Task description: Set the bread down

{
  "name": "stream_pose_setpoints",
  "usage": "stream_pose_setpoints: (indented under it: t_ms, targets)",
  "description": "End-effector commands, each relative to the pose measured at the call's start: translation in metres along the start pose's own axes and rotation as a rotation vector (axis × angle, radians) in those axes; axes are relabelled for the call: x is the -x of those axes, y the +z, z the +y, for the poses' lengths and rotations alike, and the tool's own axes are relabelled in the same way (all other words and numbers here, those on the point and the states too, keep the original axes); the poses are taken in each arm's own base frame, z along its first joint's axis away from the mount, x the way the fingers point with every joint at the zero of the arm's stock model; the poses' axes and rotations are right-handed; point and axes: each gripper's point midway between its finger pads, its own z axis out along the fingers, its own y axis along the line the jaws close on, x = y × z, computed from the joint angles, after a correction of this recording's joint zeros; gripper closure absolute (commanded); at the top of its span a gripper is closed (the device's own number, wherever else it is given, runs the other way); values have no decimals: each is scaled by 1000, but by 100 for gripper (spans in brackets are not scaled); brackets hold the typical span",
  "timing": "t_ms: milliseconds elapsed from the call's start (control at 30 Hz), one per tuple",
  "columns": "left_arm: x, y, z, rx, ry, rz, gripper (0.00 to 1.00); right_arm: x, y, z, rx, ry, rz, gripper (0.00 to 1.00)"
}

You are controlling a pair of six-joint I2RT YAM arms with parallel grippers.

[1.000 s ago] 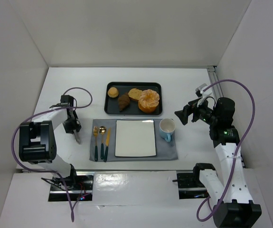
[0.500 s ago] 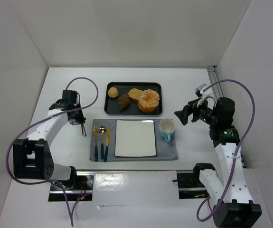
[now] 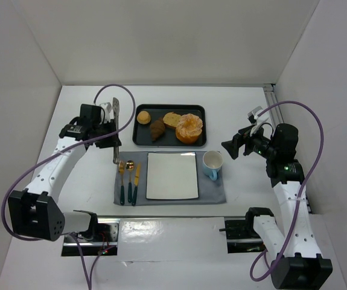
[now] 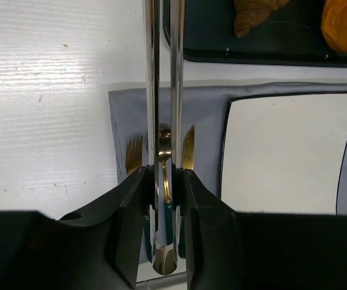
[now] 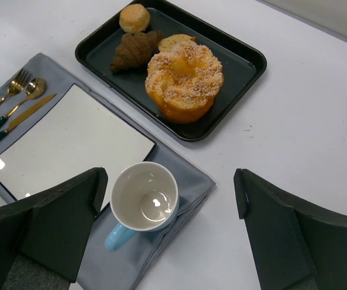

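Observation:
Several breads lie on a black tray [image 3: 197, 110] at the back: a small round bun [image 3: 143, 116], a dark croissant [image 3: 157, 128], a slice [image 3: 172, 119] and a large sugared ring bread [image 3: 189, 128]. A white square plate [image 3: 172, 175] sits on the grey mat [image 3: 215, 192] in front of the tray. My left gripper [image 3: 105, 122] is shut on metal tongs [image 3: 115, 130], held above the mat's left edge, left of the tray. In the left wrist view the tongs [image 4: 151, 90] run between my fingers [image 4: 134, 199]. My right gripper [image 3: 230, 147] hangs open above the bare table right of the mug [image 5: 144, 196].
A gold fork, spoon and knife with green handles [image 3: 128, 178] lie on the mat's left side. The blue mug [image 3: 212, 164] stands right of the plate. White walls enclose the table on three sides, with a metal rail [image 3: 271, 92] at the back right.
My left arm has risen from the table left of the mat and swung toward the tray, carrying the tongs with it. The right arm has not moved.

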Motion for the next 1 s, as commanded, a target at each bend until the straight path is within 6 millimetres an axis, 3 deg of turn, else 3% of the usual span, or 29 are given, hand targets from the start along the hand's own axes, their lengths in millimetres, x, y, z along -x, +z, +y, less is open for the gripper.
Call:
stream_pose_setpoints:
  t_ms: [0,167,333,633,767,967]
  targets:
    - [11,-21,-19,-69,53,-50,61,10,1,-1,1,-27,-19,1]
    - [13,-28,-24,-83,75,-73,48,6,1,-3,-7,-21,-11,1]
    - [13,-34,-30,-106,85,-85,44,4,3,-4,-5,-15,-4,1]
    - [20,-43,-38,-126,96,-100,48,4,3,-4,-5,-15,-4,1]
    - [32,-47,-43,-133,100,-122,48,4,3,-4,-5,-15,-4,1]
    - [47,-35,-64,-150,122,-96,48,4,3,-4,-5,-15,-4,1]
